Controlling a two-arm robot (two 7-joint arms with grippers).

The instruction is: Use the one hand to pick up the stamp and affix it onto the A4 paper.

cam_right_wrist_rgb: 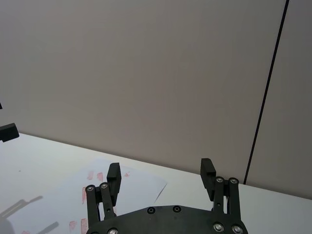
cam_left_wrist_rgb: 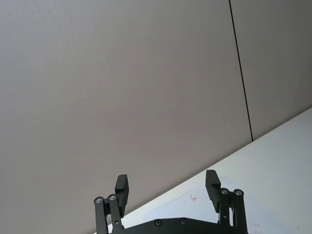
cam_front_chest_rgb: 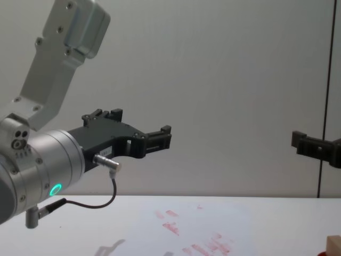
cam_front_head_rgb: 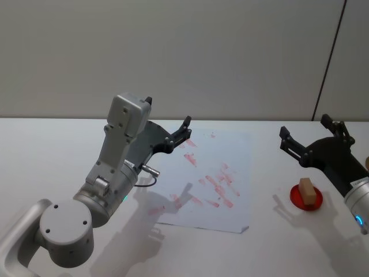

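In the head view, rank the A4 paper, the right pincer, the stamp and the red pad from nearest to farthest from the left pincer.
1. A4 paper, on the table just below the left pincer.
2. Right pincer, raised past the paper's right edge.
3. Stamp and red pad, far right on the table; the stamp sits on the pad, too close to call.

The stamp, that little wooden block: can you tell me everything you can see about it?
The stamp is a small light tan block that looks like plain wood, with squared edges. It sits on a small round red pad on the white table, off to the right of the A4 paper. Nothing grips it: the right gripper is open and apart from it, farther back over the table. The stamp's underside is hidden.
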